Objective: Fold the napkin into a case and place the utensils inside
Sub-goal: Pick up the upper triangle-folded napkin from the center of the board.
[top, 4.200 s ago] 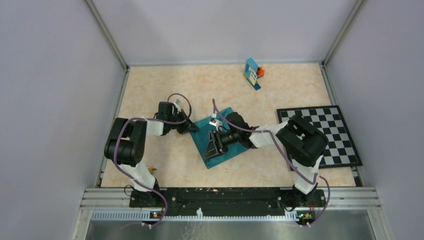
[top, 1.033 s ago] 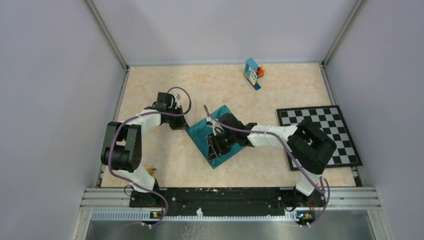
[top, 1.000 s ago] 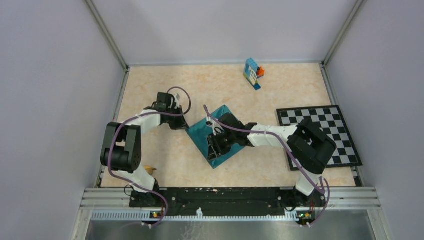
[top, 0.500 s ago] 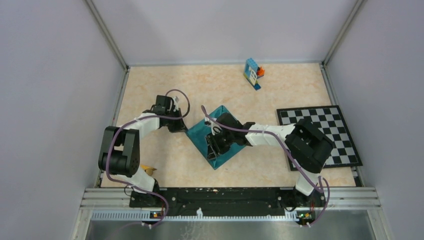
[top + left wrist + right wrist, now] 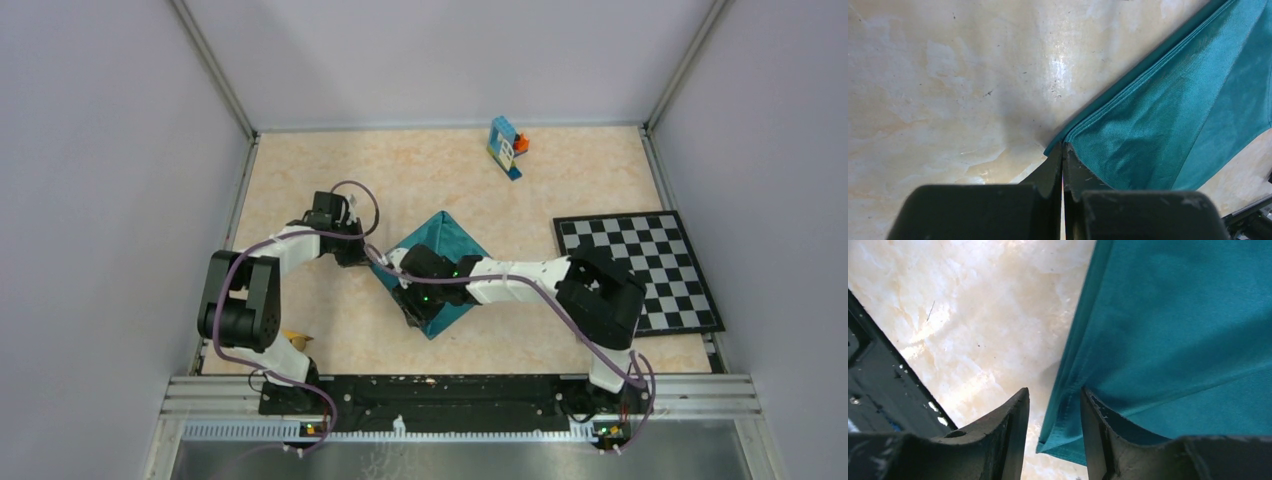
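Centre of the tabletop (image 5: 330, 170): napkin (image 5: 446, 238), teal, lying as a doubled diamond, not yet a narrow case. Left hand (image 5: 1063, 150): closed tight, tips at the cloth's left folded corner; whether any fabric is nipped, cannot tell. Right hand (image 5: 1053, 396): about half open, nothing gripped, jaws straddling the near-left hemmed edge. Utensils: one golden piece (image 5: 294, 337) by the left arm's base, well apart from the cloth. Step in hand, by my reckoning: folding. Next move calls for closing on that edge and carrying it across without dragging the left corner.
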